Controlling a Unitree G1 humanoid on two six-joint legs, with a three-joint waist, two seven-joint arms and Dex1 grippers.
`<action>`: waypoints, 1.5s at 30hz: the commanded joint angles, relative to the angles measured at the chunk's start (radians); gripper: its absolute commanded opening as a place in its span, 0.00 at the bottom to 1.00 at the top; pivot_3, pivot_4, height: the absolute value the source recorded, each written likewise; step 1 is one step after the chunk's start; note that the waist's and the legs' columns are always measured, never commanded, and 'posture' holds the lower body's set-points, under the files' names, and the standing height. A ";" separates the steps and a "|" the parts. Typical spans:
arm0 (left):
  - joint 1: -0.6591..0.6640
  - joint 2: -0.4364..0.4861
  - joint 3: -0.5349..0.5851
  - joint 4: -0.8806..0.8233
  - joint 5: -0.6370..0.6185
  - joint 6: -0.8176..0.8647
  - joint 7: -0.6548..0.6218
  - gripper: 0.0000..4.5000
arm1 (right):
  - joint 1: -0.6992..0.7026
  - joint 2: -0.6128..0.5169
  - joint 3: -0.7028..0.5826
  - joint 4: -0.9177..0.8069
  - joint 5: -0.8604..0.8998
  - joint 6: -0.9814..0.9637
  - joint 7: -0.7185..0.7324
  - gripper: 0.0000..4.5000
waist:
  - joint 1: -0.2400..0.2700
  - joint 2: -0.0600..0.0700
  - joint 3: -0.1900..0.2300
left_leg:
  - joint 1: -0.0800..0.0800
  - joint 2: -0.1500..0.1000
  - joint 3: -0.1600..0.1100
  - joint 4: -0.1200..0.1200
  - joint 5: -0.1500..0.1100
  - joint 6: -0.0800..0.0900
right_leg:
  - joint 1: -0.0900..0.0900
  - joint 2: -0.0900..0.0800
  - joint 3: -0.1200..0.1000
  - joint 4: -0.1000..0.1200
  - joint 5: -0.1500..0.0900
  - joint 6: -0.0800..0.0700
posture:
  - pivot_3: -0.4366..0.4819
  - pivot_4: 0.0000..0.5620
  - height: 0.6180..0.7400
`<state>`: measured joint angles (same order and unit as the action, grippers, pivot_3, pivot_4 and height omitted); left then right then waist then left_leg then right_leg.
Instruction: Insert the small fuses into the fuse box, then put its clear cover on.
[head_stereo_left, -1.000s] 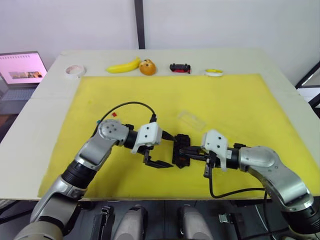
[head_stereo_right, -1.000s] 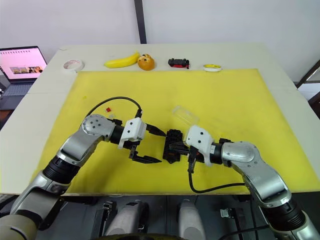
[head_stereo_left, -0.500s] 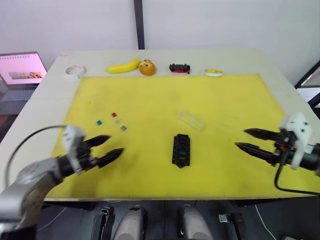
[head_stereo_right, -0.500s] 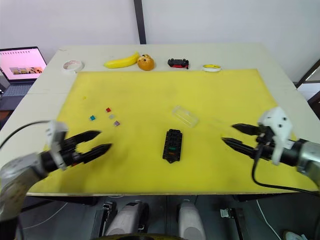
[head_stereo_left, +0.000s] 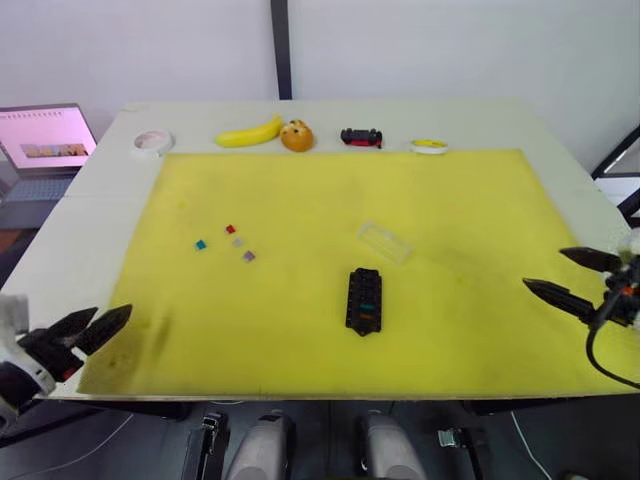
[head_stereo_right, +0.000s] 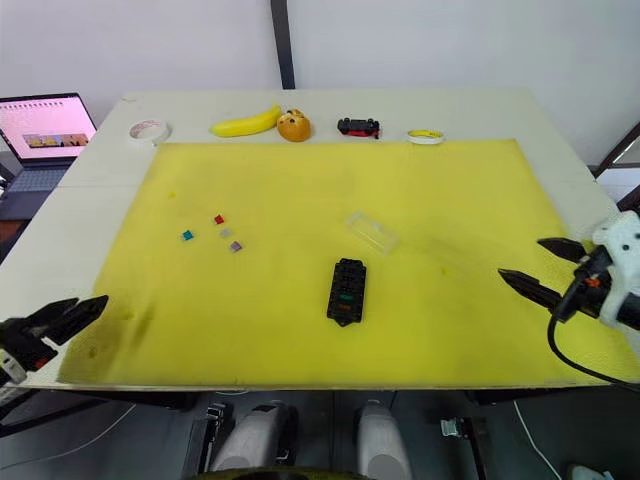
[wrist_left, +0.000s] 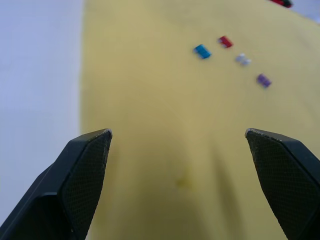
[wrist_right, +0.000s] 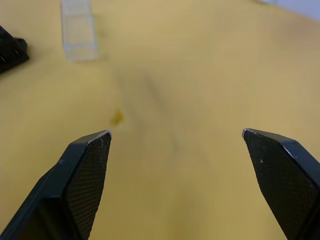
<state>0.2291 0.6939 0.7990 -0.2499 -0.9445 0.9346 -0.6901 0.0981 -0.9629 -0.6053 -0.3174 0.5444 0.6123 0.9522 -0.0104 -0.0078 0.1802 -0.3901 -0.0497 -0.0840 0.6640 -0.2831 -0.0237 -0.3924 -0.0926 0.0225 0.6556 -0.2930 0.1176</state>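
Observation:
The black fuse box (head_stereo_left: 364, 300) lies mid-mat with a couple of coloured pieces showing in its slots. Just beyond it, to its right, the clear cover (head_stereo_left: 385, 241) lies flat on the mat, also seen in the right wrist view as the clear cover (wrist_right: 78, 30). Loose small fuses lie at the left: red (head_stereo_left: 230, 229), blue (head_stereo_left: 200, 244), grey (head_stereo_left: 238, 241) and purple (head_stereo_left: 248, 256). My left gripper (head_stereo_left: 112, 311) is open and empty at the mat's near left corner. Over the right edge of the mat my right gripper (head_stereo_left: 544, 268) stands open, holding nothing.
The yellow mat (head_stereo_left: 470, 200) covers most of the table. Along the far edge lie a tape roll (head_stereo_left: 152, 143), a banana (head_stereo_left: 248, 132), an orange (head_stereo_left: 295, 135), a toy car (head_stereo_left: 360, 136) and a small yellow roll (head_stereo_left: 429, 146). A laptop (head_stereo_left: 45, 140) stands off the far left.
Both arms have drawn back from the fuse box to the mat's outer edges. The right gripper, shut at the box a second ago, has opened. The left has stayed open.

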 joint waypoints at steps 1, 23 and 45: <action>-0.104 0.078 -0.036 0.111 -0.095 0.118 -0.034 1.00 | -0.071 0.012 0.062 -0.146 0.098 0.069 -0.045 0.99 | 0.000 0.000 0.000 | -0.001 0.000 0.000 0.000 0.000 0.000 | -0.001 0.000 0.000 0.000 0.000 0.000 | 0.48 0.27 1.00; -1.038 0.180 -0.493 1.142 0.188 0.339 -0.256 1.00 | -0.468 0.260 0.604 -0.372 0.224 0.186 -0.282 0.99 | -0.005 -0.005 0.000 | -0.013 -0.004 0.001 0.001 0.002 -0.004 | -0.020 0.002 0.000 0.010 0.000 0.001 | 0.48 0.27 1.00; -1.096 0.052 -0.576 1.312 0.422 0.196 -0.384 1.00 | -0.467 0.243 0.609 -0.379 0.199 0.188 -0.288 0.99 | 0.002 -0.004 -0.002 | -0.012 -0.005 -0.001 0.002 0.003 -0.004 | -0.018 0.001 -0.001 0.013 0.000 0.001 | 0.48 0.27 1.00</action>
<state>-0.8734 0.7776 0.2555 1.0591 -0.5521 1.1269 -1.0686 -0.3579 -0.7168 0.0256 -0.6645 0.7413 0.8168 0.6656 -0.0080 -0.0123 0.1787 -0.4019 -0.0550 -0.0850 0.6664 -0.2804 -0.0274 -0.4097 -0.0915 0.0215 0.6682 -0.2926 0.1183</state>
